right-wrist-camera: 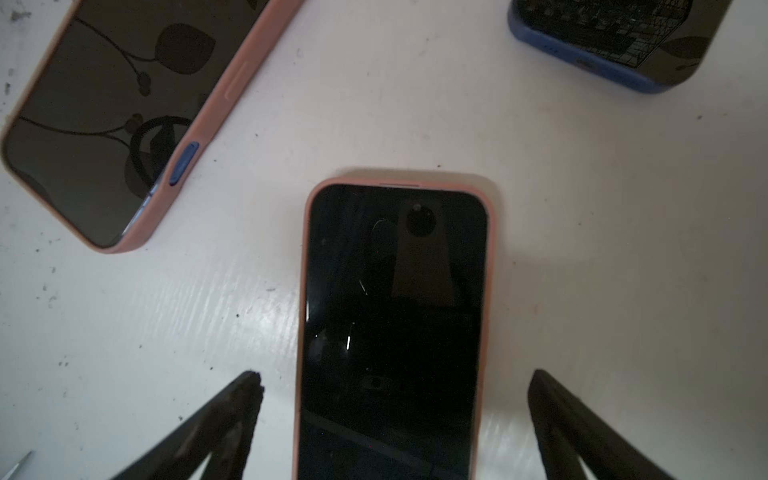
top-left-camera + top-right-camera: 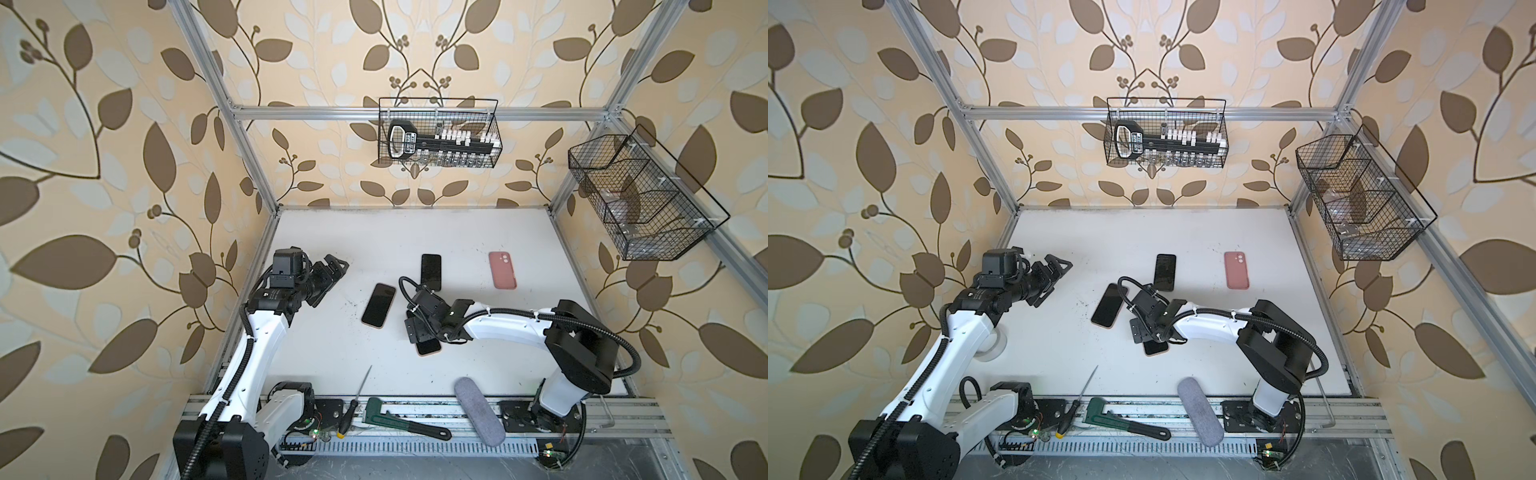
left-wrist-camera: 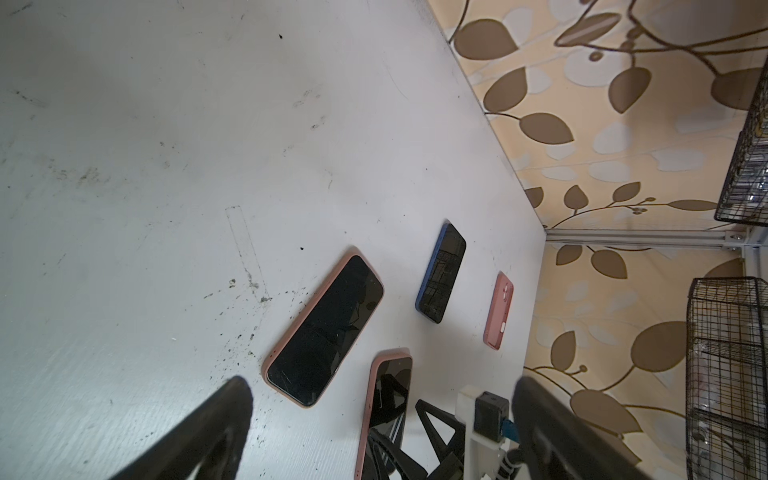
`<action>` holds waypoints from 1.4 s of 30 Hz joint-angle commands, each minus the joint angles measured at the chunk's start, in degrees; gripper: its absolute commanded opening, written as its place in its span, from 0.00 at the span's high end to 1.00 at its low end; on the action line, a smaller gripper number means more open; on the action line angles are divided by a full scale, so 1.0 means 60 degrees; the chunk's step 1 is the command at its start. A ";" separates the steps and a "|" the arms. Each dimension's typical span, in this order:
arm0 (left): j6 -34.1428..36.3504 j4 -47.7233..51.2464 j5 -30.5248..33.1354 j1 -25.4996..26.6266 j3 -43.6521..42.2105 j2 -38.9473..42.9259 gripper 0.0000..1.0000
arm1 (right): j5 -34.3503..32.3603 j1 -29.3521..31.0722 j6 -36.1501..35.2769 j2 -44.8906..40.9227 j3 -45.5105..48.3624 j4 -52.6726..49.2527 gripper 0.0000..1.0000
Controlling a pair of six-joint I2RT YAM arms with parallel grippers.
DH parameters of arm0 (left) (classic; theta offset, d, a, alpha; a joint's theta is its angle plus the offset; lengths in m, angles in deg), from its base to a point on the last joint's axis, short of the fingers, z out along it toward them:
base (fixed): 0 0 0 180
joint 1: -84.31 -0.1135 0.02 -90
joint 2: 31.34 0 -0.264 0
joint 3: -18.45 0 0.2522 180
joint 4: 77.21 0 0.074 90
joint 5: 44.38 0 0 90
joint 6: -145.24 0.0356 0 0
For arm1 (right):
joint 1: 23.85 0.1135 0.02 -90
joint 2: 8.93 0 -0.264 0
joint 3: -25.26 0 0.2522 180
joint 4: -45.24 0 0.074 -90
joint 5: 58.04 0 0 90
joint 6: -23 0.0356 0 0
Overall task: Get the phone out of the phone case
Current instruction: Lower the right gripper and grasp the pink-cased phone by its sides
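Observation:
A phone in a pink phone case [image 1: 395,311] lies screen up on the white table, between the spread fingers of my right gripper [image 1: 395,386]; neither finger touches it. In both top views that gripper [image 2: 417,332] [image 2: 1139,332] covers most of it, and only one end [image 2: 429,347] shows. A second phone in a pink case [image 2: 378,305] [image 3: 328,328] lies just left of it. A phone in a blue case [image 2: 431,272] [image 3: 442,274] lies farther back. An empty pink case [image 2: 502,270] lies at the back right. My left gripper [image 2: 336,266] [image 3: 382,399] hangs open and empty at the left.
Along the front rail lie a screwdriver [image 2: 353,409], a green pipe wrench [image 2: 399,419] and a grey oblong pouch [image 2: 478,411]. A wire basket [image 2: 438,133] hangs on the back frame, another wire basket [image 2: 636,199] on the right frame.

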 commanded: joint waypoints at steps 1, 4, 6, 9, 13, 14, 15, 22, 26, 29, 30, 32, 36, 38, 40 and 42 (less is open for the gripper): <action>-0.0053 -0.0280 -0.0267 -0.0097 -0.0100 0.0163 0.01 | -0.0162 0.0150 0.0344 0.0235 -0.0252 -0.0109 0.00; -0.0070 -0.0336 -0.0282 -0.0097 -0.0129 0.0149 0.01 | -0.0215 0.0238 0.0467 0.0341 -0.0267 -0.0151 0.00; -0.0082 -0.0361 -0.0282 -0.0097 -0.0157 0.0134 0.01 | -0.0222 0.0287 0.0551 0.0420 -0.0240 -0.0139 0.00; -0.0135 -0.0456 -0.0326 -0.0097 -0.0217 0.0119 0.01 | -0.0240 0.0346 0.0655 0.0494 -0.0208 -0.0151 0.01; -0.0158 -0.0480 -0.0337 -0.0097 -0.0248 0.0133 0.01 | -0.0385 0.0425 0.0736 0.0545 -0.0194 -0.0259 0.04; -0.0158 -0.0489 -0.0340 -0.0097 -0.0244 0.0134 0.01 | -0.0417 0.0434 0.0760 0.0553 -0.0179 -0.0270 0.04; -0.0142 -0.0500 -0.0340 -0.0097 -0.0240 0.0134 0.01 | -0.0413 0.0466 0.0752 0.0591 -0.0183 -0.0291 0.05; -0.0213 -0.0456 -0.0313 -0.0097 -0.0248 0.0170 0.01 | -0.0497 0.0508 0.0788 0.0830 -0.0223 -0.0445 0.10; -0.0199 -0.0451 -0.0311 -0.0096 -0.0255 0.0222 0.01 | -0.0573 0.0551 0.0746 0.0950 -0.0307 -0.0640 0.09; -0.0216 -0.0470 -0.0298 -0.0097 -0.0291 0.0222 0.01 | -0.0650 0.0574 0.0687 0.1072 -0.0364 -0.0779 0.10; -0.0229 -0.0477 -0.0322 -0.0097 -0.0305 0.0200 0.01 | -0.0656 0.0573 0.0662 0.1123 -0.0369 -0.0822 0.10; -0.0300 -0.0526 -0.0396 -0.0096 -0.0334 0.0156 0.01 | -0.0685 0.0598 0.0645 0.1188 -0.0384 -0.0841 0.11; -0.0476 -0.0740 -0.0544 -0.0097 -0.0422 0.0134 0.01 | -0.0710 0.0620 0.0563 0.1328 -0.0382 -0.0868 0.20; -0.0523 -0.0823 -0.0614 -0.0094 -0.0453 0.0134 0.01 | -0.0740 0.0609 0.0505 0.1364 -0.0369 -0.0885 0.23; -0.0568 -0.0816 -0.0673 -0.0097 -0.0452 0.0119 0.01 | -0.0760 0.0619 0.0443 0.1358 -0.0375 -0.0885 0.27; -0.0615 -0.0800 -0.0706 -0.0097 -0.0438 0.0090 0.01 | -0.0818 0.0644 0.0356 0.1330 -0.0410 -0.0907 0.30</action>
